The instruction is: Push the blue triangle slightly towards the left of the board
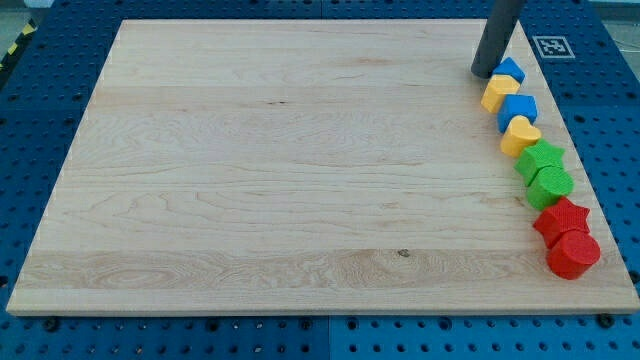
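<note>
Blue triangle: we see it (511, 69) at the view's top right, first in the row, near the board's right edge.
Our tip: it (484, 74) sits just left of the blue triangle. We have no pincer, only a rod.
Blocks: eight. Two blue, two yellow, two green, two red, in one row.
Board: pale wood (280, 170), on a blue table with holes (40, 90).

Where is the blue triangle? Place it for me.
The blue triangle sits at the view's top right, heading the row of blocks, touching the yellow block below it; my tip is just left of it.
</note>
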